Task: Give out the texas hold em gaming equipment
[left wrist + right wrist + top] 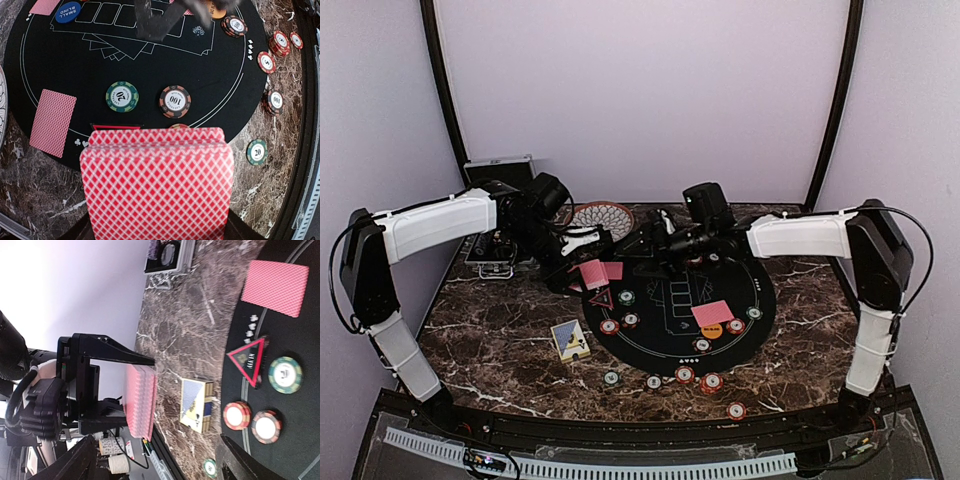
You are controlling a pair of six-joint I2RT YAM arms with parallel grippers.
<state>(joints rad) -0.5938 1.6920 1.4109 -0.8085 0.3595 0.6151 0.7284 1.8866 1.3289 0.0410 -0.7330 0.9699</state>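
1. The marble desk [500,340] carries the lot, with the round black mat [650,345] spread across its middle.
2. Above the mat's 10 o'clock edge hangs the deck [157,185] of red-backed cards, clear of the surface. The left jaws are pressed together on it, pinching the whole stack.
3. The right jaws are spread wide with nothing between them, and they face that deck from the 12 o'clock side.
4. Off the mat at 8 o'clock, the card box [570,340] lies on the marble.
5. One dealt card [713,313] lies toward 4 o'clock, and a second card [52,122] lies just beside the deck at 10 o'clock.
6. The red triangle marker [600,298] sits on the 9 o'clock edge.
7. Chips next: a green chip [121,96] and a brown chip [175,101] sit just inside the marker. A loose row of chips [685,375] lies on the marble beyond 6 o'clock.
8. The orange button [710,328] sits just beside the 4 o'clock card, and the blue button [67,11] lies across the mat from the deck.
9. This looks like the card deal, partway through. The next move calls for the right jaws to meet the deck, nip the top card alone and carry it to a seat; taking two at once is the risk.
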